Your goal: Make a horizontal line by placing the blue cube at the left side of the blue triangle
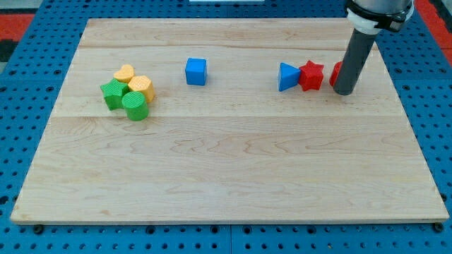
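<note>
The blue cube (196, 71) sits on the wooden board (226, 162) at the upper middle-left. The blue triangle (287, 76) lies far to its right, at about the same height in the view, touching a red star (311, 75) on its right. My tip (345, 92) rests on the board at the view's right, just right of the red star. The rod partly hides another red block (335, 73), whose shape I cannot tell. My tip is far to the right of the blue cube.
A cluster sits at the view's left: a yellow heart-like block (124, 73), a yellow hexagon-like block (141, 86), a green star-like block (111, 93) and a green cylinder (134, 106). A blue pegboard (28, 127) surrounds the board.
</note>
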Controlling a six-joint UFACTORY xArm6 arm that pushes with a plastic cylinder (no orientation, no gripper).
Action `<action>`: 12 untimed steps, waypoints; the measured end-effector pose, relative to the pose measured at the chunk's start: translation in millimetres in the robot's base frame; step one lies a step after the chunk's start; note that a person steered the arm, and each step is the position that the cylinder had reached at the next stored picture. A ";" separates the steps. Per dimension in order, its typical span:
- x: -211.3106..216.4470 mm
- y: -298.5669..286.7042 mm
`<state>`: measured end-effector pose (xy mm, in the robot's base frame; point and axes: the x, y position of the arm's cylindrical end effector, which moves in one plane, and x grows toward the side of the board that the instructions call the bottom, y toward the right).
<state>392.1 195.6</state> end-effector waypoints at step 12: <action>-67.7 -197.7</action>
<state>324.4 -2.1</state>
